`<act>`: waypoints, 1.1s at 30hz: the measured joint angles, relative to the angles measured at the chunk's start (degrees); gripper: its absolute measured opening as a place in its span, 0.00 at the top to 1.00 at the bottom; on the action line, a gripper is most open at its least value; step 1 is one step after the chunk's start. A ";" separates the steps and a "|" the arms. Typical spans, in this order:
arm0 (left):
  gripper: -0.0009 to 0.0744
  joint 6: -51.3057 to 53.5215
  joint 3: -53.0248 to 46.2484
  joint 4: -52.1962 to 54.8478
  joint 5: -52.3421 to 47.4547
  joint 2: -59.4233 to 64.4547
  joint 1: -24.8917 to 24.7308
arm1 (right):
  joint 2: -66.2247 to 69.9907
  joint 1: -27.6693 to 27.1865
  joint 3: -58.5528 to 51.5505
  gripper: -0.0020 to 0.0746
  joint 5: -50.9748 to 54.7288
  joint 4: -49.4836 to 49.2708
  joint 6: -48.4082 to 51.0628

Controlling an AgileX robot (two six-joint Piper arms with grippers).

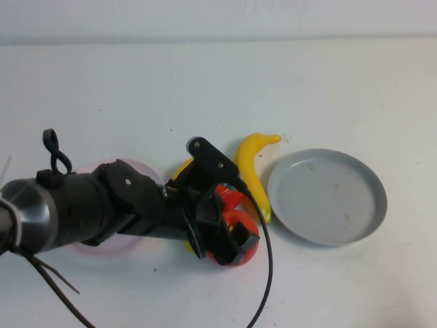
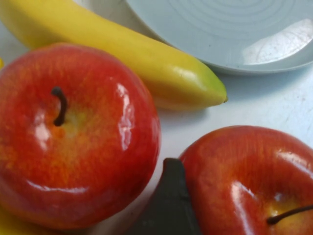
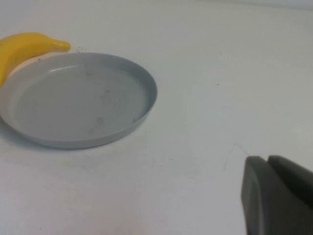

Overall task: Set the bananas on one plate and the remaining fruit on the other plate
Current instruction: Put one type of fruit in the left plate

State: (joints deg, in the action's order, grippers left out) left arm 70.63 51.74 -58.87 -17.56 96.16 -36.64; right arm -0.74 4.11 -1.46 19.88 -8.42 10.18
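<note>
The white counter [image 1: 328,89] is carrying everything, and the left arm is reaching across it from the near left, covering most of the pale pink plate [image 1: 85,171], whose rim is peeking out behind the arm. The grey-blue plate [image 1: 328,197] is sitting empty to the right, well clear of the arm.

One banana [image 1: 251,171] is lying just beside the grey-blue plate's left edge; only a yellow sliver of the second banana [image 1: 183,166] is showing past the arm. Two red apples are lying close together under the left claw [image 1: 229,229]: its jaws are standing spread over the near apple [image 2: 254,181], with one finger [image 2: 168,200] dipping into the gap between it and the other apple [image 2: 73,132]. Whether the spread jaws are already pressing on that apple, I cannot tell. The right claw [image 3: 276,196] is hanging closed and empty over bare counter near the grey-blue plate.

Risks, as I judge them: the glossy round apple may be squirting out as the jaws pinch, and the wedged finger may be nudging its neighbour into the banana.

Count: two plates, two bananas, two apples.
</note>
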 joint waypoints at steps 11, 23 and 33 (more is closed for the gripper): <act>0.22 -1.08 -0.35 0.51 -1.22 -4.88 0.00 | 0.00 0.00 0.00 0.99 0.00 0.00 0.00; 0.22 -18.73 -0.44 7.77 -3.27 -13.66 13.31 | 0.00 0.00 0.00 0.99 0.00 0.00 0.00; 0.22 -20.58 -0.57 13.79 -3.03 -8.99 27.27 | 0.00 0.00 0.00 0.99 0.00 0.00 0.00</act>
State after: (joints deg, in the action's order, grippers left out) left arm 50.05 51.17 -45.08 -20.58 87.17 -9.37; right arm -0.74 4.11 -1.46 19.88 -8.42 10.18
